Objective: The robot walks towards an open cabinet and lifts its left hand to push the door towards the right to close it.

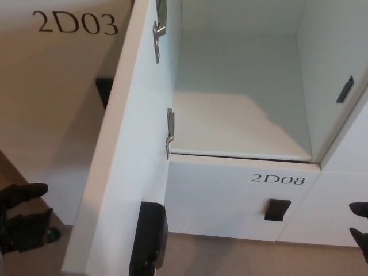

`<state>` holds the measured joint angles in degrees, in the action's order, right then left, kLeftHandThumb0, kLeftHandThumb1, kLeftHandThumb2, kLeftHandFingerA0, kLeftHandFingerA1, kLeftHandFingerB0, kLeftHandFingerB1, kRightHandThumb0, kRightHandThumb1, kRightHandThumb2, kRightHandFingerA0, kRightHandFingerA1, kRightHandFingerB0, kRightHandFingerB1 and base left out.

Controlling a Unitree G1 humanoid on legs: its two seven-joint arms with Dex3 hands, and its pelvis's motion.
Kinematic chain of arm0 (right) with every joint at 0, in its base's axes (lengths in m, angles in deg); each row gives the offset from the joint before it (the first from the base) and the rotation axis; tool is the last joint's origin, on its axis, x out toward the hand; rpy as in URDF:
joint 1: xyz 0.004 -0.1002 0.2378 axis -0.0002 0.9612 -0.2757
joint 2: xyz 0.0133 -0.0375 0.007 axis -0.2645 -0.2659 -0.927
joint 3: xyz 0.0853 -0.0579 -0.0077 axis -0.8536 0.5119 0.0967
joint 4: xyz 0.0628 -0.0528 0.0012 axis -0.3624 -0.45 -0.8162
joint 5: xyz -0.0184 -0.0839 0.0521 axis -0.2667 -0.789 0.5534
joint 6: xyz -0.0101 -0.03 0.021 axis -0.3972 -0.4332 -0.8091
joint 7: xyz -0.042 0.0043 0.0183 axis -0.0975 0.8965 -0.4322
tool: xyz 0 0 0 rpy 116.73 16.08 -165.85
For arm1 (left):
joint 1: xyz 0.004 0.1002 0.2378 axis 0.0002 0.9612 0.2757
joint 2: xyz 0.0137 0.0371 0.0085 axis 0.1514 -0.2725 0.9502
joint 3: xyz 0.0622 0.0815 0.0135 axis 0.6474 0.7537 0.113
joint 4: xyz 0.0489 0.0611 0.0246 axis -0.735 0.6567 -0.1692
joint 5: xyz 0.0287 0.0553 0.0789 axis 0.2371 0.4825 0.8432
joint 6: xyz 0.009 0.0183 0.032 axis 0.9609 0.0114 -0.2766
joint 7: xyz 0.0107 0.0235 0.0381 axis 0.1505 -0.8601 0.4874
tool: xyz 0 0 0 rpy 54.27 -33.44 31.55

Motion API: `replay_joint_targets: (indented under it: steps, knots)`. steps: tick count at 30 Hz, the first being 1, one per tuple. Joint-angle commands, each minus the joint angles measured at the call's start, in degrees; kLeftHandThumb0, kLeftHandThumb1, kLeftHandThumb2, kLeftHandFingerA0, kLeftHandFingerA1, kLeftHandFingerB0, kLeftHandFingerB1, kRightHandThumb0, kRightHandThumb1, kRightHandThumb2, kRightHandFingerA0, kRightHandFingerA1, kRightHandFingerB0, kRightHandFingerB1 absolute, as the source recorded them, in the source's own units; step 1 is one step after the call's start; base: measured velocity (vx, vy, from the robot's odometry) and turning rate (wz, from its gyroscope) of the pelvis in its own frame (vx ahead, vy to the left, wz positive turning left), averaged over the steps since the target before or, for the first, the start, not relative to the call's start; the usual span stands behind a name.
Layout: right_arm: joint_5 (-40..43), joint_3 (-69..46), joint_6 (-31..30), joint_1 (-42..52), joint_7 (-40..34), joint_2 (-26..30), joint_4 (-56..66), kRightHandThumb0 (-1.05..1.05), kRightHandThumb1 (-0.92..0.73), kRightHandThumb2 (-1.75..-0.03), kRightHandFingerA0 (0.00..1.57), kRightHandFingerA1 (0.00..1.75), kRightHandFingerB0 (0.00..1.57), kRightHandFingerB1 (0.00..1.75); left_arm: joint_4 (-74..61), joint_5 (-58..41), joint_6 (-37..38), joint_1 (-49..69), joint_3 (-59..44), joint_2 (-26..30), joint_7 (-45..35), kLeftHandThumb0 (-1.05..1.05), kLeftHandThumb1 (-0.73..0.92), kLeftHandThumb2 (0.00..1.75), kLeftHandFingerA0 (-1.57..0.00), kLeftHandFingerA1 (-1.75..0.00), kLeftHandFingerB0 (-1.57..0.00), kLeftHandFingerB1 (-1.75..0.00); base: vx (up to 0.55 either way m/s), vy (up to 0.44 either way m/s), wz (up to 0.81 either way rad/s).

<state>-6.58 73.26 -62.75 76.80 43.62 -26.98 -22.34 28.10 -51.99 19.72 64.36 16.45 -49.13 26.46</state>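
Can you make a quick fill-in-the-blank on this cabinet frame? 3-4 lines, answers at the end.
1. The open door is hinged on the compartment's ____ side.
2. The closed door below the open compartment is labelled ____.
3. The label at the picture's top left reads ____.
4. The left hand is ____ the open door, not touching it.

Answers: left; 2D08; 2D03; left of

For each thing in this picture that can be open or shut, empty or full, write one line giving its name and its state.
Cabinet door: open, swung out towards the camera.
Cabinet: open, empty inside.
Door marked 2D08: shut.
Door marked 2D03: shut.
Left hand: low beside the open door, not touching it, holding nothing, fingers apart.
Right hand: only its edge shows; cannot tell.
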Motion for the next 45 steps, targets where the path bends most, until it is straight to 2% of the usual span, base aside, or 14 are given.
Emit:
replay_joint_targets:
  steps: [1,11,12,14,15,19,23,24,28,38,39,41,42,45]
  knots:
    - [-1.3,-1.07,-8.06,1.05,-2.33,0.8,2.46,-0.37,-0.76,-0.62,0.73,0.48,0.56,0.42,0.16,0.01,0.41,0.93,-0.43,0.68,0.58,-0.37,0.19,1.13,-0.74,-0.54,-0.53,-0.76,0.0,0.0,0.0]
    - [10.02,-18.48,-4.26,-0.17,-16.7,-8.16,8.79,-0.36,-0.77,-0.63,0.64,0.44,0.58,0.42,-6.0,-2.91,1.49,1.55,-1.27,-4.88,-0.6,-0.66,0.26,0.97,-0.57,-0.6,-0.55,-0.76,0.0,0.0,0.0]
    - [10.72,-20.63,-1.92,0.38,-18.33,-9.37,12.81,-0.33,-0.79,-0.63,0.64,0.48,0.54,0.47,-11.4,-2.03,0.91,1.1,1.48,-9.13,0.0,-0.83,0.52,0.59,-0.75,-0.47,-0.71,-0.61,0.0,0.0,0.0]
    - [11.34,-23.25,0.38,0.92,-19.66,-10.99,17.45,-0.33,-0.79,-0.63,0.64,0.48,0.54,0.47,-17.84,-0.83,-0.06,0.76,4.67,-14.01,0.67,-0.83,0.52,0.59,-0.75,-0.47,-0.71,-0.61,0.0,0.0,0.0]
    - [12.12,-24.52,3.12,1.71,-20.21,-12.28,19.54,-0.25,-0.86,-0.65,0.54,0.47,0.48,0.46,-21.06,1.34,-1.23,0.17,8.32,-17.54,1.17,-0.69,0.35,0.53,-0.86,-0.45,-0.9,-0.46,0.0,0.0,0.0]
    - [9.67,-27.62,7.79,1.88,-25.01,-15.45,27.07,-0.09,-0.8,-0.62,0.61,0.56,0.55,0.56,-19.57,8.18,-7.99,-9.4,18.55,-31.23,3.87,-0.65,0.47,0.55,-0.75,-0.45,-0.8,-0.44,0.0,0.0,0.0]
    - [7.94,-30.97,3.34,2.11,-28.6,-18.32,44.05,-0.07,-0.81,-0.63,0.56,0.59,0.51,0.55,-6.72,13.31,-14.78,-23.18,25.46,-46.94,6.52,-0.52,0.42,0.54,-0.82,-0.49,-0.83,-0.45,-0.02,-0.008,0.05]
    - [8.36,-33.03,2.21,2.01,-28.91,-18.07,50.29,-0.06,-0.84,-0.64,0.59,0.67,0.52,0.61,-4.38,16.74,-16.23,-24.0,30.63,-51.49,3.95,-0.54,0.47,0.55,-0.67,-0.53,-0.77,-0.43,-0.05,-0.019,0.12]
    - [10.48,-38.14,0.75,1.21,-28.78,-16.4,59.61,-0.06,-0.83,-0.64,0.61,0.71,0.52,0.64,-0.89,23.09,-17.17,-22.58,41.57,-58.98,-1.65,-0.59,0.52,0.56,-0.66,-0.48,-0.76,-0.43,-0.06,-0.015,0.24]
    - [12.58,-40.03,-0.38,-1.29,-28.0,-16.75,70.04,-0.08,-0.8,-0.69,0.68,0.87,0.59,0.74,2.35,28.19,-11.82,-15.89,55.13,-59.64,-4.11,-0.65,0.51,0.57,-0.67,-0.51,-0.75,-0.44,-0.02,-0.003,0.03]
    - [13.03,-39.46,0.83,-1.16,-27.69,-17.58,71.97,-0.06,-0.79,-0.72,0.7,0.89,0.6,0.76,2.58,21.41,-21.77,-16.73,48.76,-61.26,-5.05,-0.31,0.33,0.5,-0.52,-0.54,-0.72,-0.42,0.0,0.0,0.0]
    - [13.32,-39.16,1.43,-1.08,-27.46,-18.21,73.18,-0.06,-0.79,-0.72,0.7,0.89,0.6,0.76,2.6,16.03,-29.31,-17.53,43.92,-62.5,-5.59,-0.31,0.33,0.5,-0.52,-0.54,-0.72,-0.42,0.0,0.0,0.0]
    - [12.57,-38.58,1.62,-0.93,-27.4,-19.0,74.4,-0.05,-0.79,-0.71,0.69,0.9,0.61,0.77,1.16,17.85,-25.3,-18.54,46.41,-59.96,-6.47,-0.56,0.51,0.57,-0.71,-0.49,-0.68,-0.41,0.0,0.0,0.0]
    - [10.78,-37.24,1.19,-1.16,-27.15,-20.19,77.3,-0.03,-0.79,-0.74,0.67,0.9,0.61,0.78,-3.53,22.25,-15.35,-20.3,52.32,-52.9,-8.4,-0.5,0.53,0.57,-0.69,-0.44,-0.69,-0.41,0.0,0.0,0.0]
